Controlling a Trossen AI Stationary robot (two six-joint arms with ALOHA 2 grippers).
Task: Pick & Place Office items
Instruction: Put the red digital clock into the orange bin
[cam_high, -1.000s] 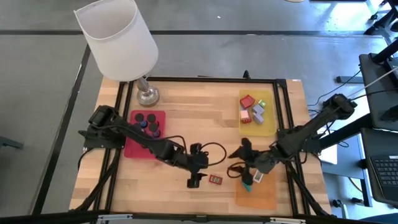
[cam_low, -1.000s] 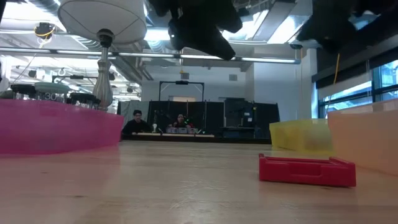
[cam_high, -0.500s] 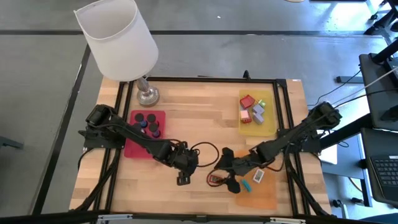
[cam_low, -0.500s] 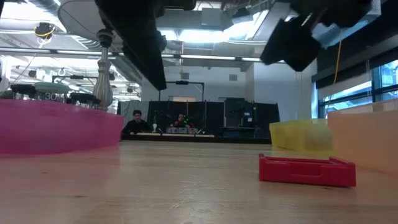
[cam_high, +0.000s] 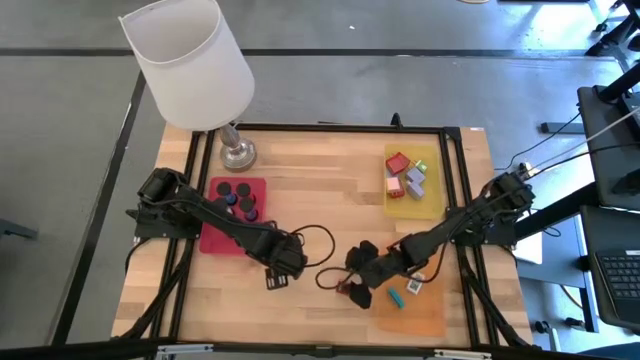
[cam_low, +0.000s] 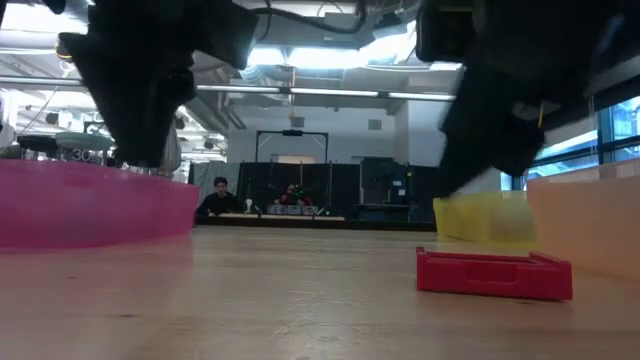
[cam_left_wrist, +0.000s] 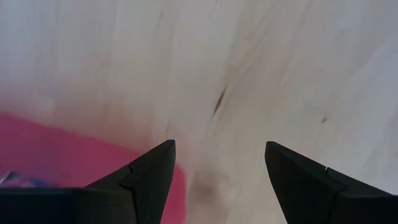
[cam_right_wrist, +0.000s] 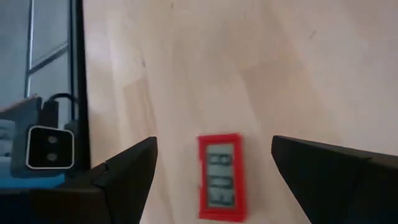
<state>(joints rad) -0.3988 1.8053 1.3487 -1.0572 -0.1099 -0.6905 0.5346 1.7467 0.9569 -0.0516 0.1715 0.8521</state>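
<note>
My right gripper (cam_right_wrist: 211, 180) hung with jaws wide and empty over the flat red rectangle (cam_right_wrist: 220, 177) lying between them on the desk (cam_right_wrist: 261, 68). Thin, stiff, light, I judged; best pinched across its long edges.

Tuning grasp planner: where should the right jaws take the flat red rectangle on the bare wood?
Come straight down and pinch the flat red rectangle across its two long edges. It lies flat and low, clear of other items, and the open right gripper already straddles it.

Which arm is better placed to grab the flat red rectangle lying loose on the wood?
Right: the open right gripper sits right over the flat red rectangle; the open left gripper is nearer the red mat.
</note>
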